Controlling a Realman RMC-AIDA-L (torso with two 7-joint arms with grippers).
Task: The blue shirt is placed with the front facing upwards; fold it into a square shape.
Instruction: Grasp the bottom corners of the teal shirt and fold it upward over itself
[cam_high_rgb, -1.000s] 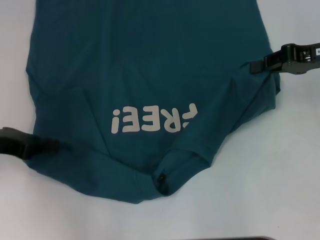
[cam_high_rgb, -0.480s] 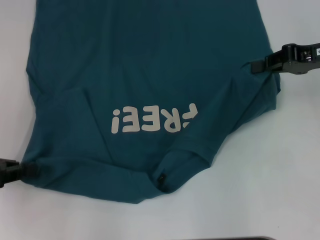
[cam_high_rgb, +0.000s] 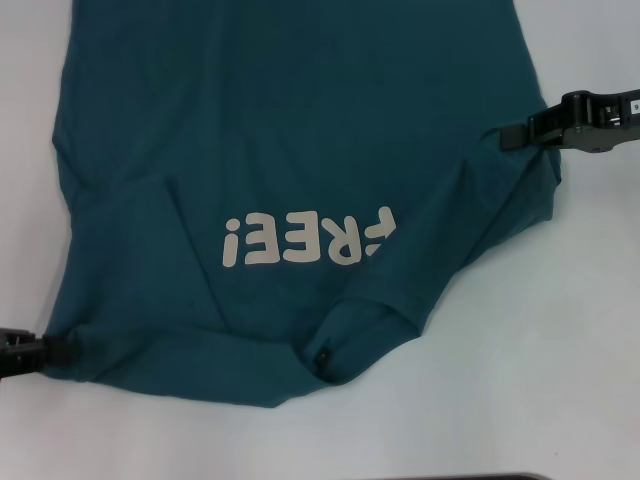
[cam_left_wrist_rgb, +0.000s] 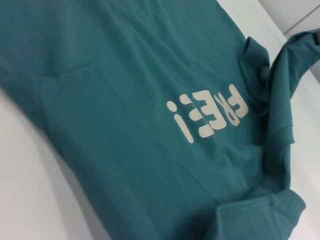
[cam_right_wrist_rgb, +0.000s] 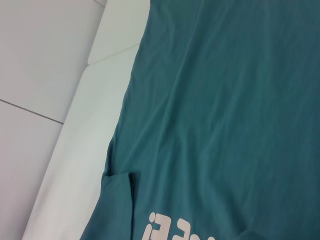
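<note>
Table (cam_high_rgb: 560, 400): white, I saw blue shirt (cam_high_rgb: 300, 150) spread on it.
Left gripper (cam_high_rgb: 60, 350): clamped on sleeve edge.
Right gripper (cam_high_rgb: 512, 135): pinched opposite edge.
Handling: soft, limp; I'd grip edges.

Blue shirt (cam_high_rgb: 290, 170) spread on table (cam_high_rgb: 560, 360), left end effector (cam_high_rgb: 55, 350) at its near-left corner, right end effector (cam_high_rgb: 512, 135) at its right edge

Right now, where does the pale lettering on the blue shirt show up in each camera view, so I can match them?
Head view: the lettering sits on the blue shirt low and centre, reading upside down.
Left wrist view: the lettering is right of centre, slanted.
Right wrist view: only its tops show, cut off at the bottom edge.
Shared landmark: the folded-over sleeve beside the exclamation mark.
</note>
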